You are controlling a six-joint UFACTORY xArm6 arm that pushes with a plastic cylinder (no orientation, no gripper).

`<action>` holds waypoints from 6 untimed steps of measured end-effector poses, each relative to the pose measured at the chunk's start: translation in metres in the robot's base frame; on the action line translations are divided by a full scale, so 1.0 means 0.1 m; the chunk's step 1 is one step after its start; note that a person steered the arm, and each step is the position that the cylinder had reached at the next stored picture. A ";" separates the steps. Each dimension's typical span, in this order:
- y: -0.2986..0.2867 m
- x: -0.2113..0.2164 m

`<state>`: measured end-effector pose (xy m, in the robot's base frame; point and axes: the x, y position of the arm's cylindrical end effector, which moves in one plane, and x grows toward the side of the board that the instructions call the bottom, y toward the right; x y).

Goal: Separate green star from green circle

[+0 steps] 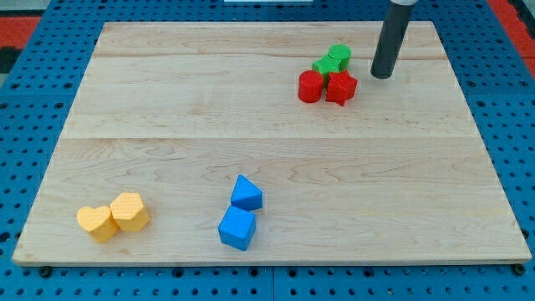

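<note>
The green star (325, 67) and the green circle (339, 56) touch each other near the view's top right, the circle up and right of the star. My tip (381, 76) stands on the board a short way right of both, apart from them. A red circle (310, 86) and a red star (340, 87) sit just below the green pair, touching it.
A blue triangle (246, 193) and a blue cube (236, 227) lie at the view's bottom centre. A yellow heart (97, 222) and a yellow hexagon (129, 211) lie at the bottom left. The wooden board (167, 100) ends well to the right of my tip.
</note>
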<state>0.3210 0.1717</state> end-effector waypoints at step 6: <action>-1.02 0.11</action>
<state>0.3317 0.0699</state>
